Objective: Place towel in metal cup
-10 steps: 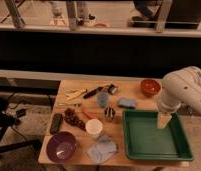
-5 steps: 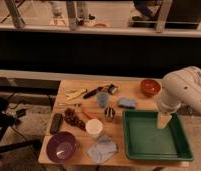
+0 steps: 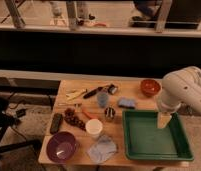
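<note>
The towel (image 3: 102, 149) is a crumpled pale blue-grey cloth at the table's front edge, left of the green tray. The metal cup (image 3: 110, 113) is small and shiny, standing upright mid-table just left of the tray. My gripper (image 3: 164, 121) hangs from the white arm at the right, over the green tray (image 3: 176, 150), far right of both the towel and the cup. It holds nothing that I can see.
On the wooden table (image 3: 50, 148): a purple bowl (image 3: 61, 146), a white cup (image 3: 94, 128), a blue cup (image 3: 102, 99), a blue sponge (image 3: 126, 103), a red bowl (image 3: 150, 87), a remote (image 3: 56, 123), and utensils at the back left.
</note>
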